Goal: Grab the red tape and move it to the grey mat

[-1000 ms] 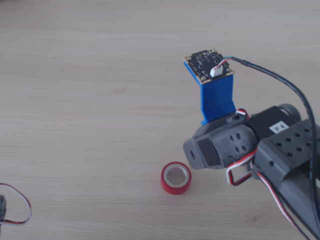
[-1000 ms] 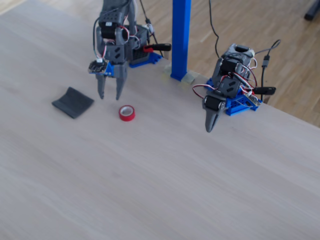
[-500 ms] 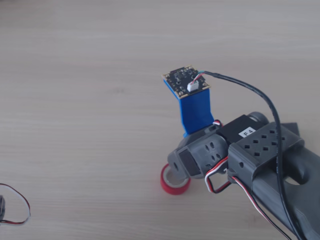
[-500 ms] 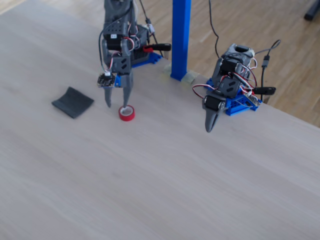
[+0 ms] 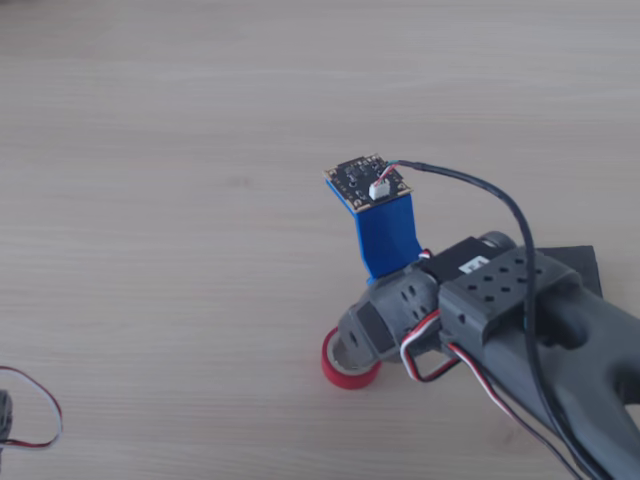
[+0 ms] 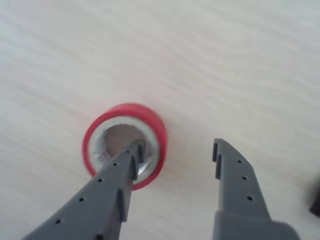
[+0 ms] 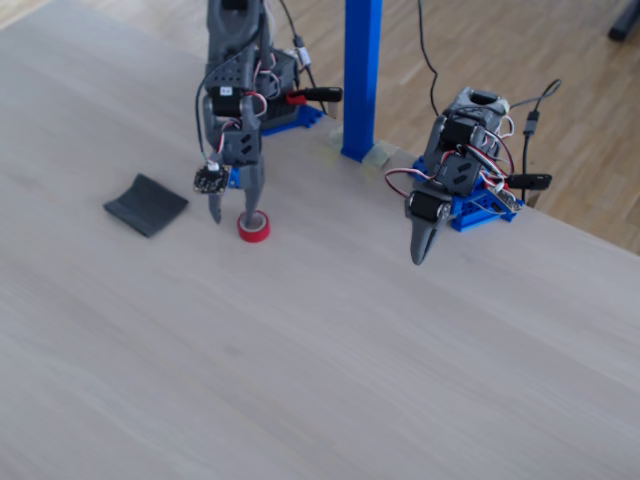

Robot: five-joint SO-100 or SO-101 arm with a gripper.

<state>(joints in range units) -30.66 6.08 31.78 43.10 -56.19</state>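
Note:
The red tape (image 6: 156, 127) lies flat on the pale wooden table, its whitish core ring facing up. My gripper (image 6: 176, 150) is open and low over it. The left finger's tip (image 6: 134, 152) is inside the hollow centre, and the right finger (image 6: 227, 165) stands outside to the right, so the jaws straddle the roll's right wall. In the fixed view the gripper (image 7: 233, 214) is down at the tape (image 7: 254, 229), and the grey mat (image 7: 146, 204) lies flat to the left, apart from it. In the other view the arm covers part of the tape (image 5: 345, 378) and of the mat (image 5: 578, 262).
A second arm (image 7: 428, 215) hangs point-down at the right of the fixed view. A blue post (image 7: 361, 80) stands at the table's back edge. A loose red-and-black cable (image 5: 35, 420) lies at the lower left of the other view.

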